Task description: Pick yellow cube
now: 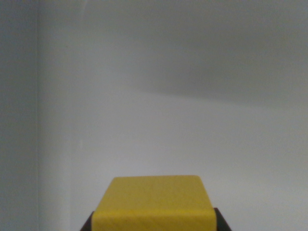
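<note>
Yellow cube [153, 202] sits at bottom centre of the wrist view, cut off by the lower edge. Top face and part of the front face show, faint grain, looks like painted wood. My read: rigid, light, not fragile, matte enough not to slip much. Flat parallel side faces are the obvious place to grip.

Going left to right: a dark finger [87, 224] shows at the cube's left lower corner, right against its side as far as I can see; then the cube; then a second dark finger [221, 221] at its right lower corner, same story. So the gripper [154, 226] looks closed on the cube across its left and right sides. Contact patches themselves are out of frame, so grip depth is unknown.

Surroundings: plain white surface [159, 134], a soft grey shadow band across upper right, a faint vertical seam far left. Nothing else is in view, no obstruction visible.
</note>
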You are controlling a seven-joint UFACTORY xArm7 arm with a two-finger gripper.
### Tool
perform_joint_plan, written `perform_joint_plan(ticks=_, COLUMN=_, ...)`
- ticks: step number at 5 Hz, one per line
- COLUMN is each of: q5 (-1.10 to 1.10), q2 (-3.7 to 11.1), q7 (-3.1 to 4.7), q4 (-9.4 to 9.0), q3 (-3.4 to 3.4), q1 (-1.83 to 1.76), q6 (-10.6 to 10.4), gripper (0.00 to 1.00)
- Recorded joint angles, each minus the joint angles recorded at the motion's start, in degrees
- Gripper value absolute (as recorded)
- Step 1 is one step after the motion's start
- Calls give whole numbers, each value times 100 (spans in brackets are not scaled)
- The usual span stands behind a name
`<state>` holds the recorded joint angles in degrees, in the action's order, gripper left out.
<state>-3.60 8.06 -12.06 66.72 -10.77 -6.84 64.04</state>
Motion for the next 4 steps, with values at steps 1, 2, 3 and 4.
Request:
perform_joint_plan(ticks=1, q5=-12, q2=-93, q7=-6, q4=185, q3=-1, q1=7, q6=277, gripper=100)
perform_joint_plan(ticks=2, q5=-12, q2=-93, q7=-6, q4=185, q3=-1, q1=7, q6=277, gripper=100)
perform_joint_plan(ticks=3, q5=-23, q2=-181, q7=-12, q4=360, q3=-2, q1=14, q6=539, gripper=100)
perform_joint_plan(ticks=4, q5=-23, q2=-181, q7=-12, q4=360, q3=-2, q1=14, q6=539, gripper=100)
